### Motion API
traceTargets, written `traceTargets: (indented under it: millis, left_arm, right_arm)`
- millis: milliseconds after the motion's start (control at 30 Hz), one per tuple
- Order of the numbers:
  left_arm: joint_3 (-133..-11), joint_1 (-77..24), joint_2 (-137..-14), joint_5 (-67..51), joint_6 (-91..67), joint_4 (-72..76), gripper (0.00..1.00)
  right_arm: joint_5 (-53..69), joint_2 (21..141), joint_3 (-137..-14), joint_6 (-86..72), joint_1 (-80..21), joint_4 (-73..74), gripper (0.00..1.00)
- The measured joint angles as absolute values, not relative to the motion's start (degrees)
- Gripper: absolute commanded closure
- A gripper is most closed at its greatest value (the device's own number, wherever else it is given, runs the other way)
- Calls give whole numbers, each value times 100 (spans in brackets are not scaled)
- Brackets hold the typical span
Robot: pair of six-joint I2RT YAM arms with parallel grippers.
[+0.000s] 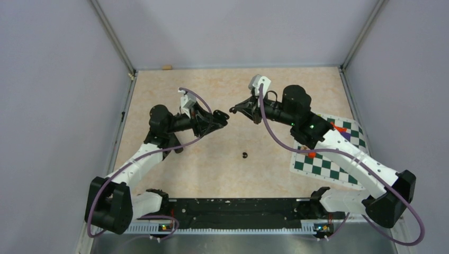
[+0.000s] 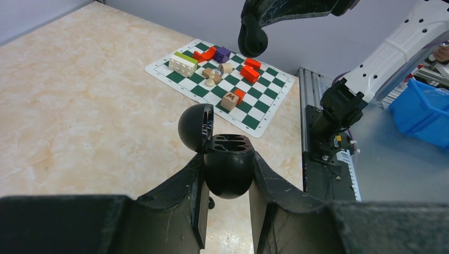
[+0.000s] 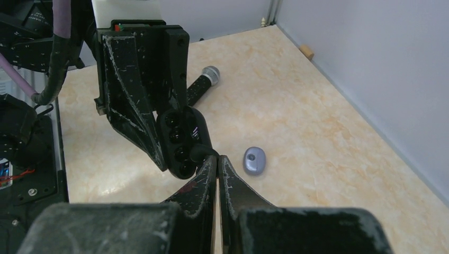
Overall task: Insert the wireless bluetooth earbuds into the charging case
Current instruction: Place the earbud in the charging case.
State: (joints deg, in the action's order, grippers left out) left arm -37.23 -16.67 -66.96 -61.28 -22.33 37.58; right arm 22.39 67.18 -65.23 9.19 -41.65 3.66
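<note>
The left claw (image 2: 228,172) is seen closed on the black charging case (image 2: 229,156), which is held off the bench (image 2: 79,95) with its lid (image 2: 192,126) swung open to the left and two hollow sockets shown uppermost. The right claw (image 3: 218,165) is pressed shut, its tips held clear of the case; whether the small black bulge there is an earbud cannot be told. In the overhead view a black earbud (image 1: 244,155) is seen, lying alone on the bench at lower centre, below both claws. Only in the right wrist view is a pale purple oval object (image 3: 254,160) shown on the bench, just right of the claw tips. In the left wrist view the chequered mat (image 2: 249,119) is shown at upper centre with red blocks (image 2: 250,72) on it and a blue bin (image 2: 423,111) at the right edge. A dark mark on a tan block (image 2: 230,100) is too small to be read.
</note>
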Motion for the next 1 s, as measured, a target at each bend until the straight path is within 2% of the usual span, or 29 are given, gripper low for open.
traceTargets:
  millis: [600, 1000]
  left_arm:
    - [-3706, -1787, -6696, -6364, -2032, 3730, 100]
    - [-3706, -1855, -6700, -6366, -1933, 3669, 100]
  right_arm:
    - [2209, 7275, -6523, 729, -4716, 263, 100]
    - [2121, 7293, -6530, 738, -4742, 270, 100]
